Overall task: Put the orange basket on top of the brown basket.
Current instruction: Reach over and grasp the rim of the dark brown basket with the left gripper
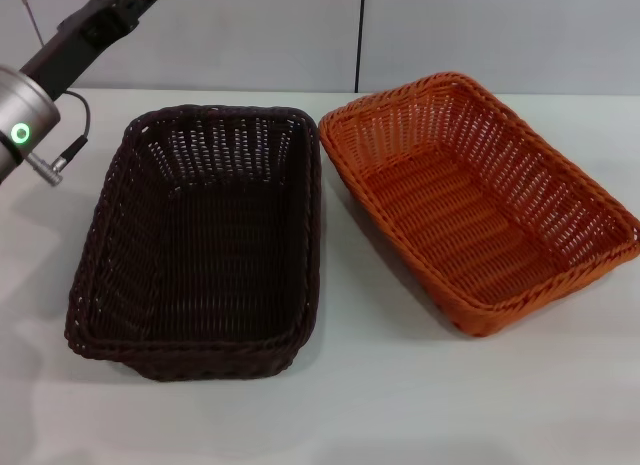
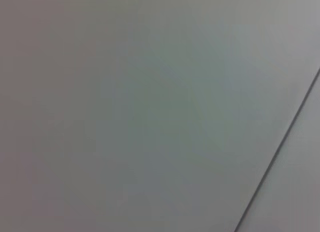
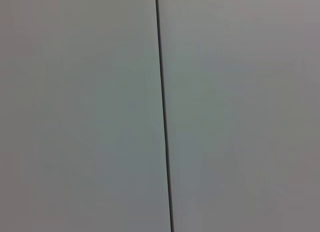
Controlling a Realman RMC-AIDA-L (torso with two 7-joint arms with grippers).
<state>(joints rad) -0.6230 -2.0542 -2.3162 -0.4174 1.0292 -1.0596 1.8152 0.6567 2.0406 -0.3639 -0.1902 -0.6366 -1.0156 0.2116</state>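
Note:
The orange basket [image 1: 480, 200] sits on the white table at the right, turned at an angle, empty. The brown basket [image 1: 205, 240] sits beside it at the left, empty, its far right corner almost touching the orange one. My left arm [image 1: 60, 55] is raised at the far left above the table's back edge; its gripper runs out of the head view at the top. My right arm and gripper are out of view. Both wrist views show only a plain grey wall panel with a dark seam.
The white table [image 1: 380, 405] has bare surface in front of both baskets. A grey wall with a vertical seam [image 1: 359, 35] stands behind the table.

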